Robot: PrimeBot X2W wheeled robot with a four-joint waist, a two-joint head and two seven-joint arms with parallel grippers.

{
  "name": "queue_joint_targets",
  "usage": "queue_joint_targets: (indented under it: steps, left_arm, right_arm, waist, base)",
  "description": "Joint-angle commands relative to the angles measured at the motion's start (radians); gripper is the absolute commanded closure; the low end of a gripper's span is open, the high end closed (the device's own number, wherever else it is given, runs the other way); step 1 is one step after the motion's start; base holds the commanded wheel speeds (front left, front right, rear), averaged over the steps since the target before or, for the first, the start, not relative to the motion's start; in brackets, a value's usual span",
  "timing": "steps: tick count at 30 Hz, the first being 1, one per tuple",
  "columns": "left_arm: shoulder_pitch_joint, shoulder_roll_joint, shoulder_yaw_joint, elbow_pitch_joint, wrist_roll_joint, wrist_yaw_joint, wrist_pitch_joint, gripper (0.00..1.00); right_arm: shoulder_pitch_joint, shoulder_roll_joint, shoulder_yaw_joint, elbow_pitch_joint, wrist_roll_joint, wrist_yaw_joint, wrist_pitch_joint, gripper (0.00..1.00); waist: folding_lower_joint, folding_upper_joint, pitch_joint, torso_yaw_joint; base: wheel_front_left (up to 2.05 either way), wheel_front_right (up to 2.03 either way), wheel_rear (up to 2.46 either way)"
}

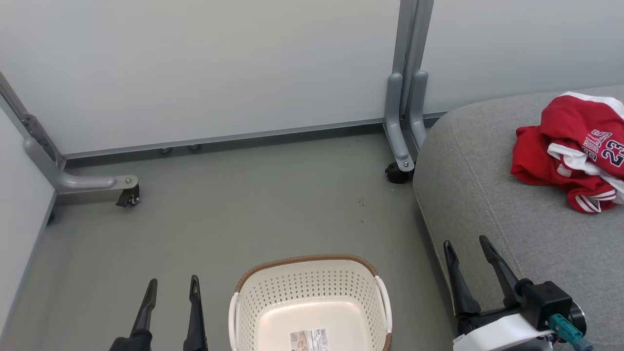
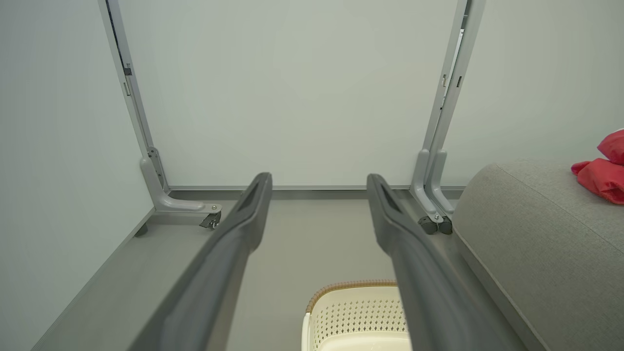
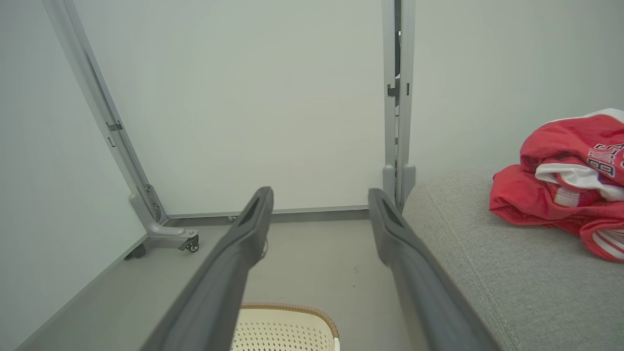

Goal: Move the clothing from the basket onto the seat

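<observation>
Left gripper (image 1: 174, 280) fingers apart, holding nothing, above floor (image 1: 243, 204) just left of basket (image 1: 307, 260). Right gripper (image 1: 464, 241) fingers apart too, holding nothing, at near-left edge of seat (image 1: 487, 195); contact with seat unclear. Basket near centre on floor, label (image 1: 308, 340) inside. Red jersey (image 1: 570, 151) crumpled on seat, far right.

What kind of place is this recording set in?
Probably a staged test bay rather than a home: pale partition panels on wheeled metal feet enclose a grey floor, with a sofa seat and a basket.
</observation>
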Motion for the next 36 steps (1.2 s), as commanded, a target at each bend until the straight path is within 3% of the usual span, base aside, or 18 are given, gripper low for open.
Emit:
queue_joint_targets:
  steps: [1, 14, 15, 23, 36]
  left_arm:
    - [0.008, 0.002, 0.002, 0.006, 0.007, 0.002, 0.000, 0.00]
    - [0.017, 0.002, 0.003, 0.033, 0.010, -0.010, 0.000, 0.00]
    - [0.001, 0.000, 0.003, 0.031, 0.005, -0.009, 0.000, 1.00]
    - [0.001, -0.003, 0.001, 0.102, -0.004, -0.009, 0.001, 1.00]
    - [-0.052, 0.009, 0.025, 0.118, -0.262, -0.034, 0.053, 1.00]
  right_arm:
    - [0.015, -0.003, 0.000, 0.001, -0.001, -0.001, -0.003, 0.00]
    - [0.023, -0.003, 0.008, 0.005, -0.012, -0.001, -0.003, 0.00]
    - [0.015, 0.000, 0.008, 0.003, -0.008, 0.000, 0.000, 1.00]
    - [0.039, 0.004, 0.009, 0.072, -0.006, 0.000, 0.002, 1.00]
    - [-0.004, -0.013, -0.008, 0.087, 0.261, 0.000, 0.049, 1.00]
  waist:
    - [0.0001, 0.0000, -0.001, -0.001]
    - [0.0001, 0.0000, -0.003, 0.003]
    - [0.0001, 0.0000, -0.003, 0.003]
    - [0.0001, 0.0000, -0.003, 0.003]
    - [0.0001, 0.0000, 0.005, 0.008]
  base:
    - [0.00, 0.00, 0.00]
    - [0.00, 0.00, 0.00]
    - [0.00, 0.00, 0.00]
    - [0.00, 0.00, 0.00]
    - [0.00, 0.00, 0.00]
